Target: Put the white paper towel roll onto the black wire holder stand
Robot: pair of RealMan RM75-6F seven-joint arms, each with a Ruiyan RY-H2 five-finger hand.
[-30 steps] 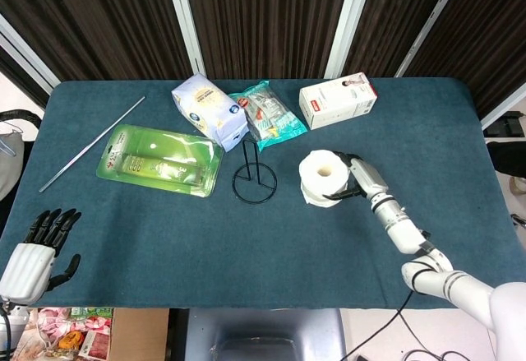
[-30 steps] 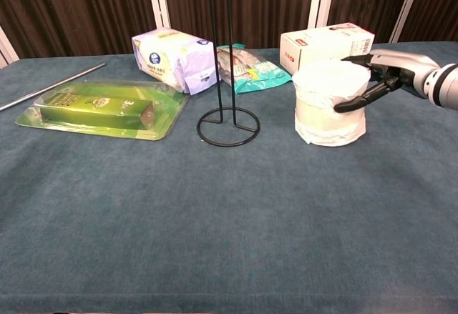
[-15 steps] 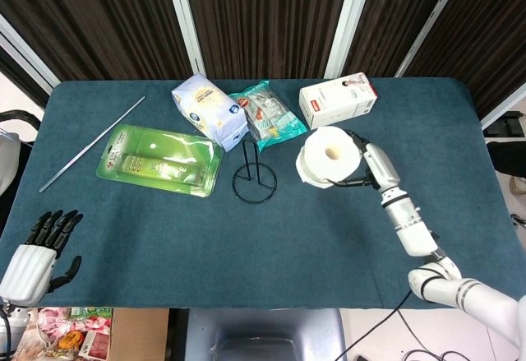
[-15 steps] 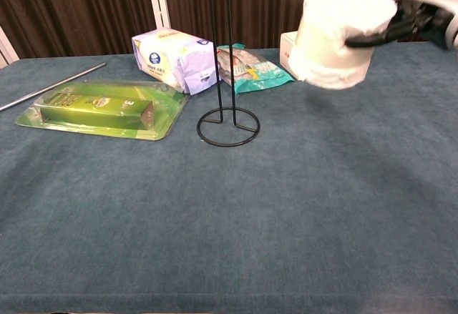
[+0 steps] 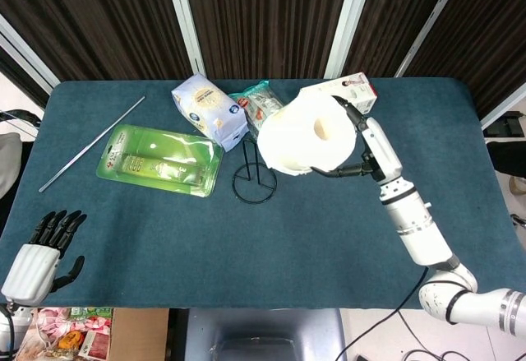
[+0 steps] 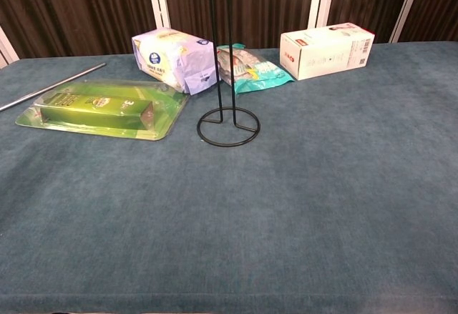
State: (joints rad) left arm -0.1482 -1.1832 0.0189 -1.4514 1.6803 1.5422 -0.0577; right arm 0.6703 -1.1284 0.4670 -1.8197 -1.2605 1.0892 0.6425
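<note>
- The right hand (image 5: 362, 143) has its fingers (image 5: 339, 170) clamped round the roll (image 5: 304, 137), one dark finger along the near side and another over the far edge by the core hole.
- The roll is held high off the worktop (image 5: 271, 246), core hole facing up; in the head view it is beside the stand (image 5: 254, 182). It is out of the chest view.
- The stand (image 6: 227, 64) is upright on its ring base, its tall loop bare in the chest view.
- The left hand (image 5: 39, 254) is at the near left worktop edge, fingers (image 5: 56, 225) straight and a little apart, holding nothing.
- Green blister pack (image 6: 100, 108): a green box sealed inside; print too small to read.
- Lilac bag (image 6: 177, 56) with a round blue logo, unreadable.
- Teal packet (image 6: 250, 66) lies just beside it.
- White carton (image 6: 326, 49) with red trim and small print I cannot read.
- Metal rod (image 5: 92, 143) lies at the far left.
</note>
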